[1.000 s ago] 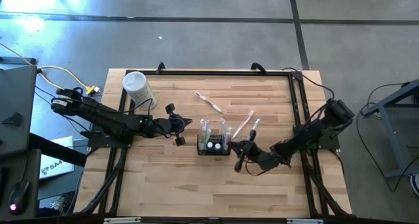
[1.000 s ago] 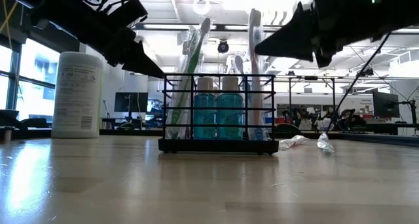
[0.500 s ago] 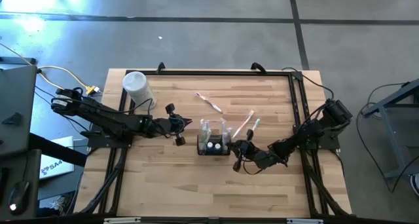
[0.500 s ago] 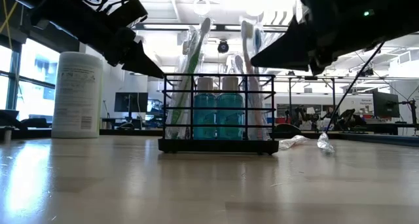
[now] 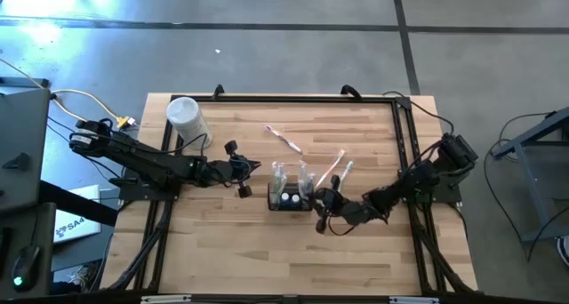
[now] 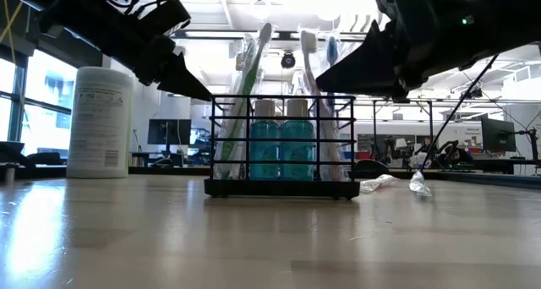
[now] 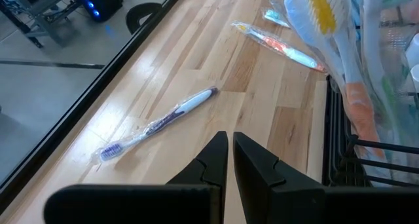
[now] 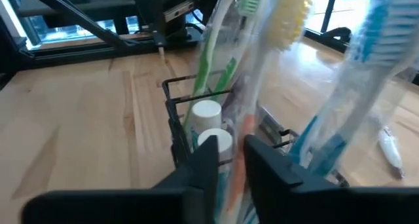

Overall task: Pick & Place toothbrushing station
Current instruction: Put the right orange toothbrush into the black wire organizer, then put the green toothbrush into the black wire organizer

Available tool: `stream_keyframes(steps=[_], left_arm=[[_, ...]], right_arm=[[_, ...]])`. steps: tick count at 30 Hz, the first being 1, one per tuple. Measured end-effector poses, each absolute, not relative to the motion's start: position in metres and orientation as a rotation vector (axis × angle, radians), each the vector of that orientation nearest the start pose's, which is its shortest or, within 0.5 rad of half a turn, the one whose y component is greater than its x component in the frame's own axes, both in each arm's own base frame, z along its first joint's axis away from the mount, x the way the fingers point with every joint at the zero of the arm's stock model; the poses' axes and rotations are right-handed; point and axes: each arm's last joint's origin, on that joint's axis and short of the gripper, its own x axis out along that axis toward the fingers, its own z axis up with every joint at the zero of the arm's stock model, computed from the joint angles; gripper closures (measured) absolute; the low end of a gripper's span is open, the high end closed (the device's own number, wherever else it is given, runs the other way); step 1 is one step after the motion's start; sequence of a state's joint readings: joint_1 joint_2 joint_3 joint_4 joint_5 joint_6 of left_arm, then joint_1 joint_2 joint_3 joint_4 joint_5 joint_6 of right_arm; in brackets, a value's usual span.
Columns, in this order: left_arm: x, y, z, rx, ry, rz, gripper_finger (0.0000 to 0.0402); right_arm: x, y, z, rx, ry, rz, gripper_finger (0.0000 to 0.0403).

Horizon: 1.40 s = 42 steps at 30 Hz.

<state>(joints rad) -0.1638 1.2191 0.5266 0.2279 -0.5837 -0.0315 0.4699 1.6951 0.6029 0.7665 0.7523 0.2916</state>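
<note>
While the black toothbrushing station (image 5: 291, 197) stands mid-table, a wrapped toothbrush (image 8: 252, 86) is being slotted in.
Right gripper (image 5: 325, 200) is opening to release it. Left gripper (image 5: 242, 170) waits just left, fingers closed, empty.

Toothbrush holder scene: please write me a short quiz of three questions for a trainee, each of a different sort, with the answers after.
1. True or false: the white cylindrical container stands inside the black wire toothbrush holder.
2. Multiple choice: on which side of the holder in the high view is the right gripper? A) the picture's left B) the picture's right C) directly above it
3. Fill in: the two capped bottles in the holder have a liquid of ____ colour.

Key
1. False. It stands apart, near the table's far left corner.
2. B. The left gripper hangs on the other side, fingers nearly together.
3. Blue.
</note>
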Motion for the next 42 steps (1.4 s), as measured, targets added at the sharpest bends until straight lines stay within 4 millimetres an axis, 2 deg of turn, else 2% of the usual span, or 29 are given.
stream_keyframes(steps=[5, 10, 17, 20, 22, 26, 31, 37, 42], left_arm=[[0.237, -0.023, 0.200, 0.141, 0.431, 0.419, 0.0380], [0.237, -0.023, 0.198, 0.143, 0.445, 0.419, 0.0380], [0.237, -0.023, 0.198, 0.141, 0.449, 0.420, 0.0380], [0.237, -0.023, 0.198, 0.141, 0.449, 0.420, 0.0380], [0.237, -0.023, 0.198, 0.135, 0.447, 0.421, 0.0380], [0.236, -0.023, 0.198, 0.104, 0.443, 0.428, 0.0380], [0.235, -0.023, 0.194, 0.059, 0.479, 0.417, 0.0380], [0.234, -0.023, 0.192, 0.035, 0.491, 0.426, 0.0380], [0.233, -0.023, 0.192, 0.040, 0.495, 0.424, 0.0380]], right_arm=[[0.278, 0.119, 0.149, 0.082, 0.220, -0.328, 0.0269], [0.271, 0.124, 0.162, -0.008, 0.205, -0.344, 0.0218], [0.241, 0.137, 0.190, -0.148, 0.241, -0.346, 0.0204], [0.223, 0.137, 0.203, -0.122, 0.265, -0.333, 0.0207], [0.211, 0.134, 0.210, -0.063, 0.281, -0.341, 0.0214], [0.192, 0.118, 0.220, 0.189, 0.328, -0.354, 0.0227], [0.180, 0.094, 0.216, 0.449, 0.481, -0.417, 0.0227], [0.179, 0.067, 0.202, 0.834, 0.692, -0.571, 0.0200], [0.186, 0.048, 0.196, 0.959, 0.772, -0.637, 0.0179]])
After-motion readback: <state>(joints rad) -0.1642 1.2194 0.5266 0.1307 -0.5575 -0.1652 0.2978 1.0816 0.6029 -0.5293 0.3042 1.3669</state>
